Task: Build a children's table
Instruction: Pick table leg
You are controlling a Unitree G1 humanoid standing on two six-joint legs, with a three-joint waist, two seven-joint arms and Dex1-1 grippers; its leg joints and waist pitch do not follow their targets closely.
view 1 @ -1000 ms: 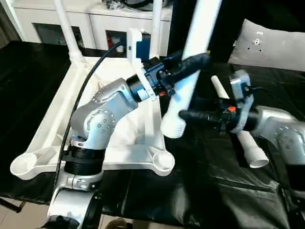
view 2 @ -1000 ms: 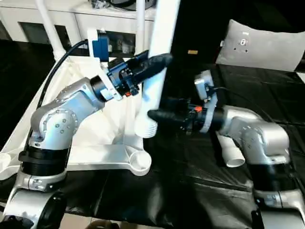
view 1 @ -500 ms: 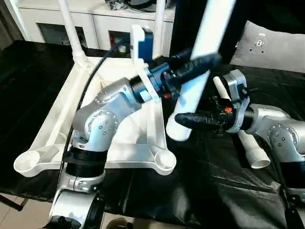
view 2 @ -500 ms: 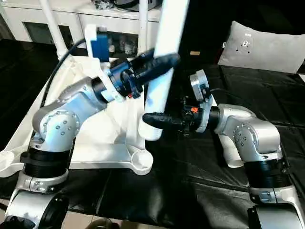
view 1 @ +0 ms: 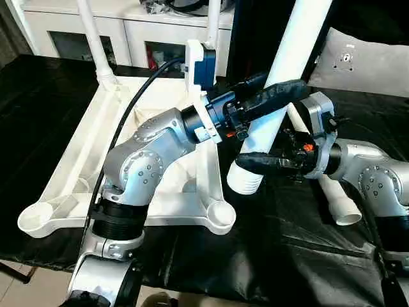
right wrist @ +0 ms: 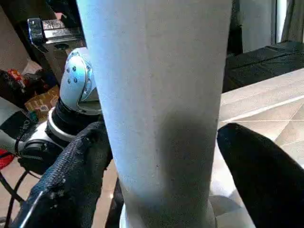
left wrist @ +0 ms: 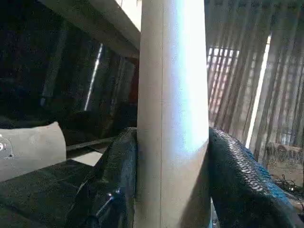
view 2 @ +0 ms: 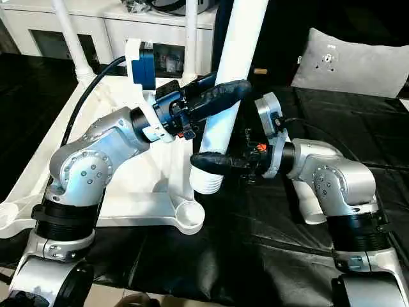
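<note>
The children's table top (view 1: 77, 160) lies upside down on the black cloth, ribbed side up. Two white legs (view 1: 89, 32) (view 1: 213, 19) stand in its far corner sockets. The near sockets (view 1: 220, 217) (view 1: 35, 220) hold nothing. My left gripper (view 1: 280, 88) is shut on a third white leg (view 1: 297, 38), holding it tilted in the air just right of the top. My right gripper (view 1: 252, 160) stands open astride that leg's ribbed lower end (view 1: 245, 182), its fingers (right wrist: 76, 166) to either side. A fourth leg (view 1: 339, 204) lies on the cloth behind my right forearm.
A white cabinet (view 1: 128, 25) with dark compartments stands behind the table top. A grey cushion (view 1: 370, 61) lies at the back right. Black cloth (view 1: 275, 256) covers the work surface, with open room in front and to the right.
My left gripper has carried the leg to the right and tilted it a little more. My right gripper has come in around the leg's lower end.
</note>
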